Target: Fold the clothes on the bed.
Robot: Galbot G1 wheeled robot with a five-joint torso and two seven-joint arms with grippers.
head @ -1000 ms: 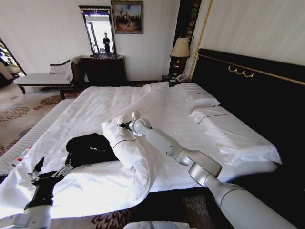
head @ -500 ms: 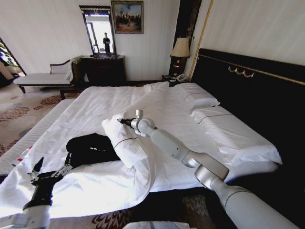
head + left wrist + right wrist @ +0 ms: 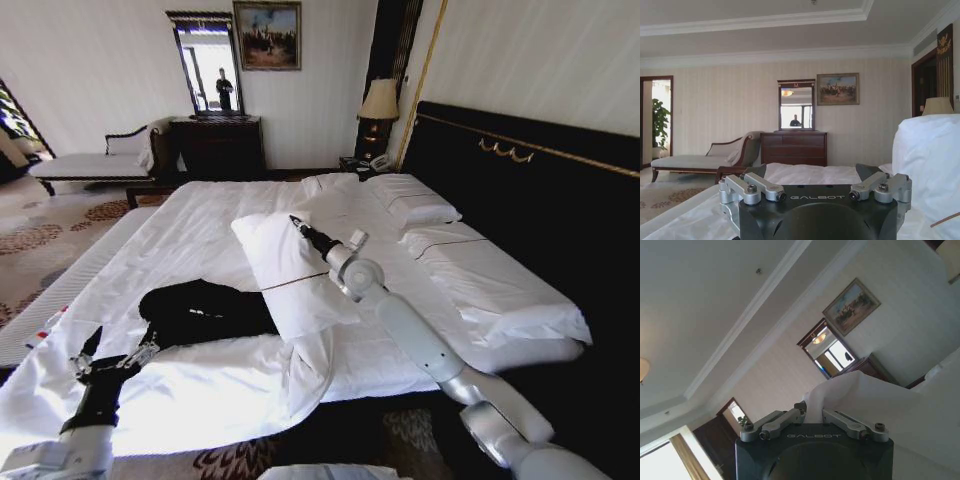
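Note:
The clothes, a crumpled black T-shirt (image 3: pixel 205 310), lie on the near left part of the bed (image 3: pixel 200 225). My right arm reaches across the bed, and my right gripper (image 3: pixel 299 224) is shut on the top corner of a white pillow (image 3: pixel 290 270). The pillow is held up, tilted, just right of the shirt. In the right wrist view the right gripper (image 3: pixel 810 413) pinches the pillow's white cloth (image 3: pixel 865 395). My left gripper (image 3: pixel 113 352) hovers open over the duvet at the near edge, just short of the shirt. The left gripper (image 3: pixel 812 175) faces the room, with the pillow (image 3: pixel 930 165) beside it.
Two white pillows (image 3: pixel 415 205) (image 3: pixel 490 285) lie by the dark headboard (image 3: pixel 530 190). Rumpled duvet (image 3: pixel 200 395) hangs over the near edge. A narrow white bench (image 3: pixel 70 285) runs along the bed's left side. A chaise (image 3: pixel 90 165), a dresser (image 3: pixel 215 145) and a lamp (image 3: pixel 378 100) stand against the far wall.
My right gripper has swung up and toward the headboard, carrying the pillow off the shirt's right side. More of the black shirt shows. The left gripper has barely moved.

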